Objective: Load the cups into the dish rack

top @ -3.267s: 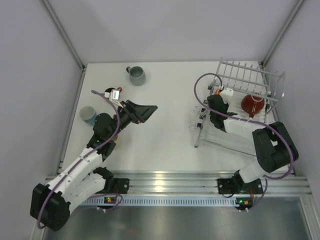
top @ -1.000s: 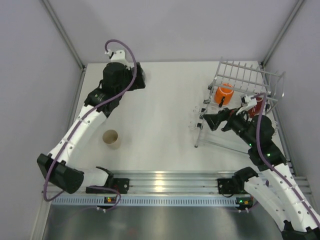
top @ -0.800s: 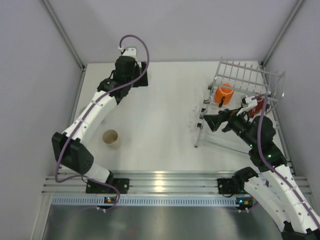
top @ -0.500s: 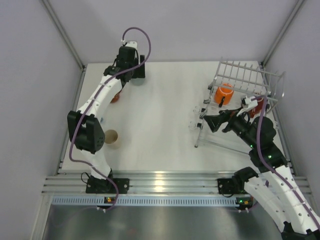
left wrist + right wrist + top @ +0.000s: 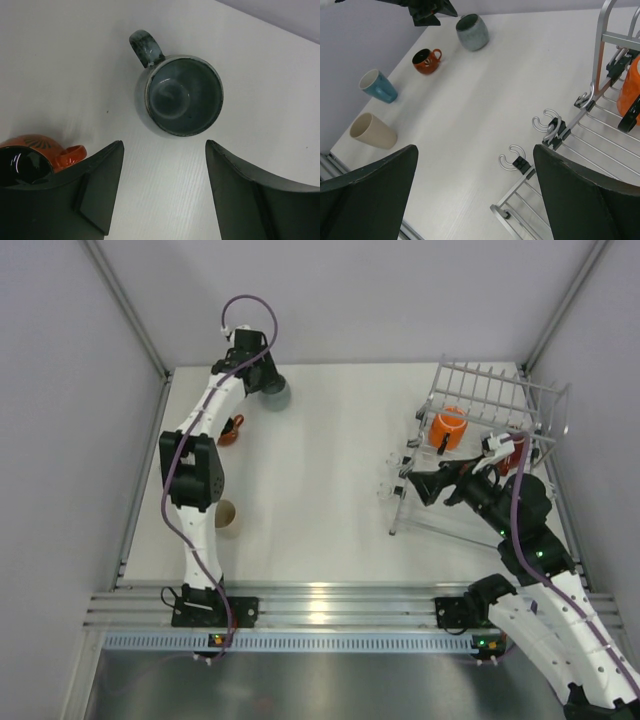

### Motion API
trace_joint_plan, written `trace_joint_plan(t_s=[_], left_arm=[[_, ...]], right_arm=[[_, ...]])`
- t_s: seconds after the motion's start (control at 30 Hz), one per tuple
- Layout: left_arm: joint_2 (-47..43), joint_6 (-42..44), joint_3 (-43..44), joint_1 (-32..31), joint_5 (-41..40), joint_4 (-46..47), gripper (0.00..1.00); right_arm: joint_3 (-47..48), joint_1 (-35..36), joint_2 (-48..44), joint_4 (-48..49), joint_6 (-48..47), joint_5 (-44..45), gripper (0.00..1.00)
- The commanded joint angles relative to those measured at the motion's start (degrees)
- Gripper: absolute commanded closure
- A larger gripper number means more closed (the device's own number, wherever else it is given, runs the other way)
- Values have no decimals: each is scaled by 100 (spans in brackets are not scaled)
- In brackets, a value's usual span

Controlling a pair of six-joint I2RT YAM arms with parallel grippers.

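Left gripper (image 5: 164, 150) — jaws spread — hovers above the grey mug (image 5: 182, 95) (right gripper (image 5: 475, 152) gapes too).

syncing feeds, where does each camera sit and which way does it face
Top external: above and behind the bases, looking down on the table; both arms show.
Left wrist: over the grey mug, looking down; left end effector at frame bottom.
Right wrist: beside the dish rack, facing across the table; right end effector likewise.
Shared: both wrist views show the grey mug.
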Motion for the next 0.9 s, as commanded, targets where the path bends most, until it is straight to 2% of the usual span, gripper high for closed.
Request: trace_joint_plan(t_s=[0.0,0.23,0.33,0.5,0.57,0.7,0.87], left_arm=[[180,-498,342,101,145,-64,28],[540,257,694,66,980,427,29],[628,214,887,74,867,428,29],[804,29,932,66,1201,595,32],[813,-14,871,66,1035,508,33],[463,-339,344,74,52,472,33],[382,-454,132,162,32,464,33]], right_arm=[[52,87,-64,79,-135,105,1],[-1,149,-21,176,-144,149,1],[8,167,-12,176,-152,166,1],[-27,175,58,229,-144,202,1],[-36,176,58,238,-144,210,1],[-54,176,67,229,-153,228,1],[-63,202,102,238,-170,281,1]])
